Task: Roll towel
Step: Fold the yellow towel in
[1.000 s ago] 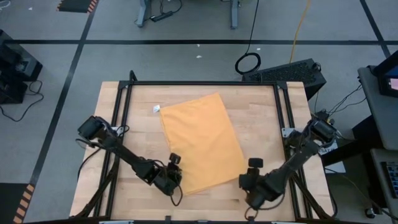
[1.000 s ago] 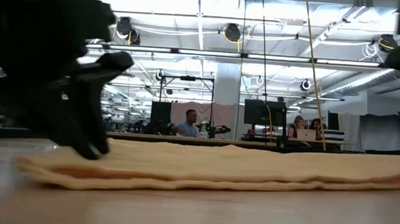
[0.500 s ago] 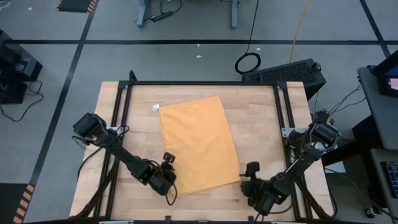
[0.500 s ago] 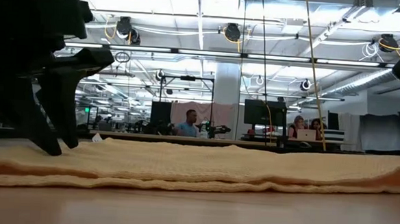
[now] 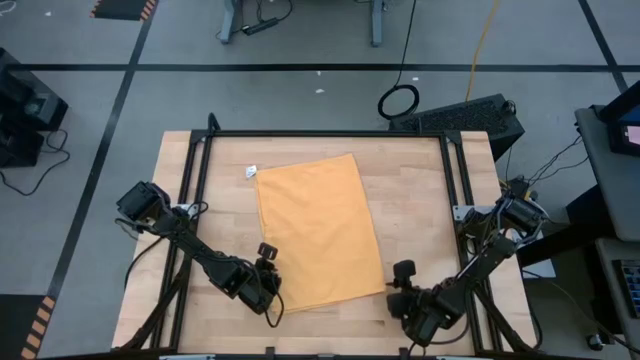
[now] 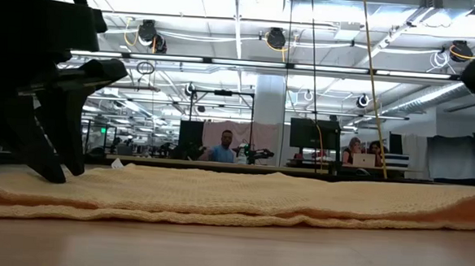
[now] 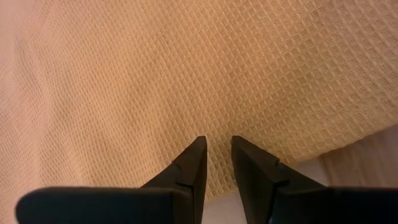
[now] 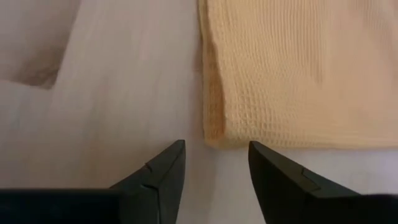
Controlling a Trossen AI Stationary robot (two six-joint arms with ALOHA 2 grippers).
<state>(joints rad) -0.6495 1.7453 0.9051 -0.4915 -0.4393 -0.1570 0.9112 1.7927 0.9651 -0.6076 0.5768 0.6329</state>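
Both arms are stretched low toward the table's (image 5: 420,190) near edge. The left end effector (image 5: 266,262), narrowly parted, is poised over the towel's (image 5: 318,228) near-left corner; the right end effector (image 5: 402,279), wider, is held just off its near-right corner. The towel is spread flat mid-table, its long axis running near to far, slightly skewed, tag (image 5: 251,171) at the far-left corner.

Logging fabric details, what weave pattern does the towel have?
The towel: mustard-yellow waffle grid, clearest in left wrist view.

In the low view the left arm (image 6: 36,82) is just a dark shape, cut off by the picture's edge. The towel (image 6: 242,200) runs past both sides there. Its white tag (image 5: 251,171) is too small to read. The people (image 6: 223,147) far behind look blurry, maybe sitting.
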